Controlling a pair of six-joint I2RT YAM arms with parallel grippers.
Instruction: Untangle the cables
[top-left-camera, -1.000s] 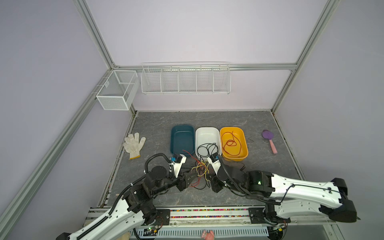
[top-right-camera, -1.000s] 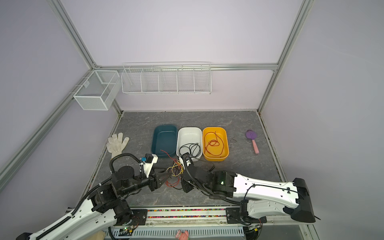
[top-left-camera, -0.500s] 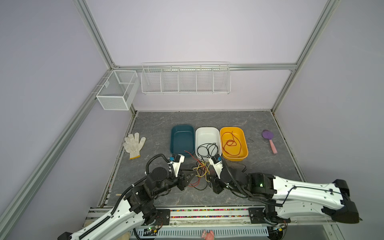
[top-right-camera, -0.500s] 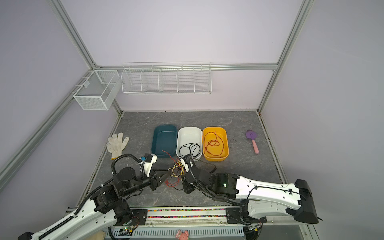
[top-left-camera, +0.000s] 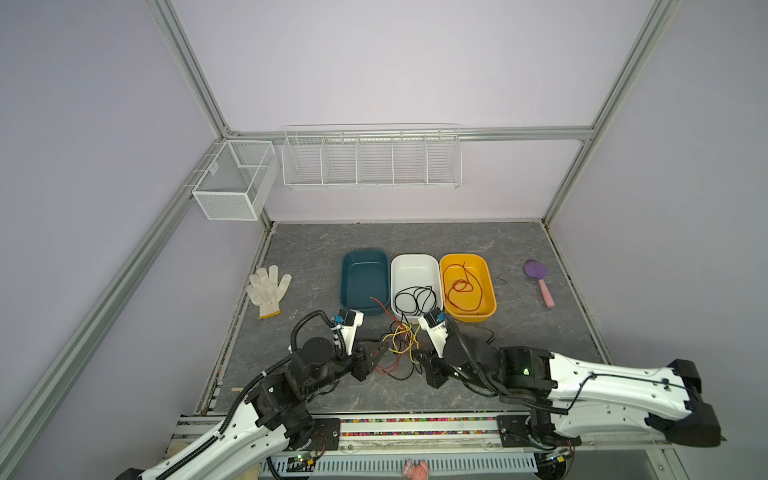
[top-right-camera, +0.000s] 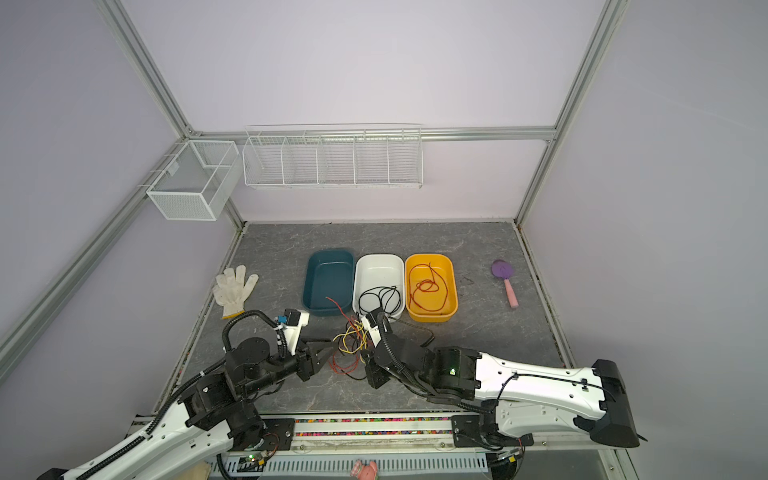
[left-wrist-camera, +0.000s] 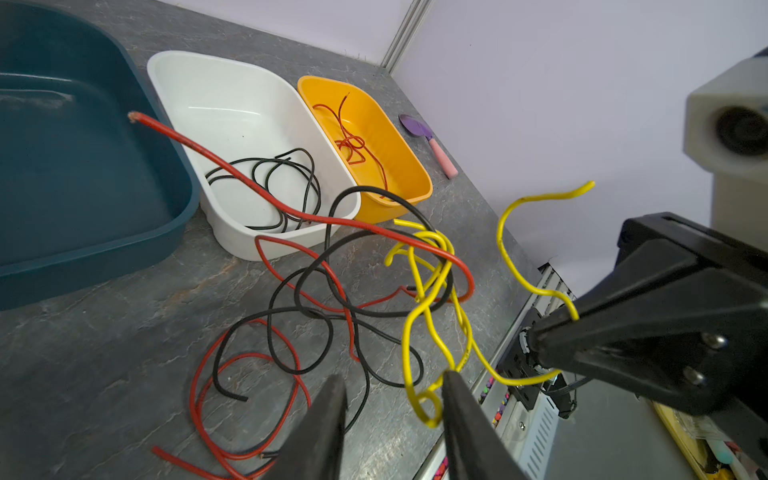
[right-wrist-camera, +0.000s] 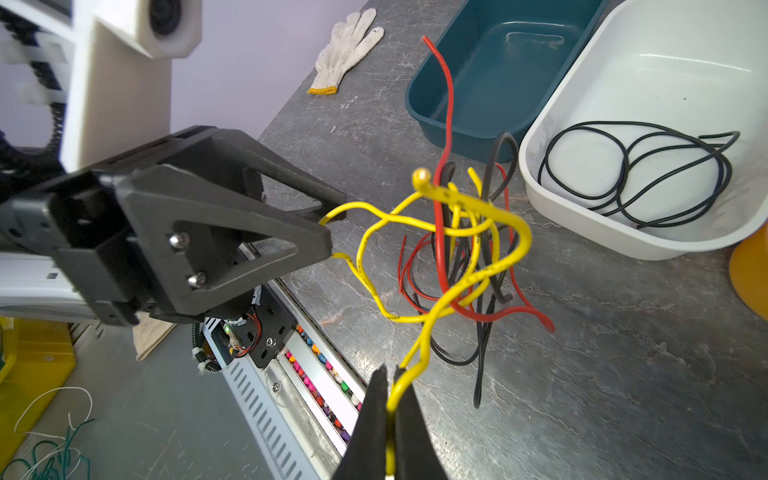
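In both top views the tangled cables (top-left-camera: 401, 338) (top-right-camera: 351, 340), red, black and yellow, sit in the lower centre of the frame on the grey table (top-left-camera: 316, 241), just below a row of 3 trays. The right gripper (right-wrist-camera: 392, 370) is clamped tight on 1 yellow cable (right-wrist-camera: 490, 210), which rises off the table with part of the knot hanging around it. The left gripper (left-wrist-camera: 392, 378) faces it from the left, its 2 fingers (left-wrist-camera: 324, 415) parted with a clear gap. A yellow loop lies against the inner face of 1 finger, and nothing is pinched. A red cable end (left-wrist-camera: 137, 118) sticks out over the teal tray (top-left-camera: 363, 252). The white tray (top-left-camera: 415, 270) holds coiled black cable (top-left-camera: 415, 297), and the yellow tray (top-left-camera: 469, 318) holds a red coil (top-left-camera: 461, 286). A white glove (top-left-camera: 266, 289) lies at centre left and a purple scoop (top-left-camera: 538, 276) at centre right.
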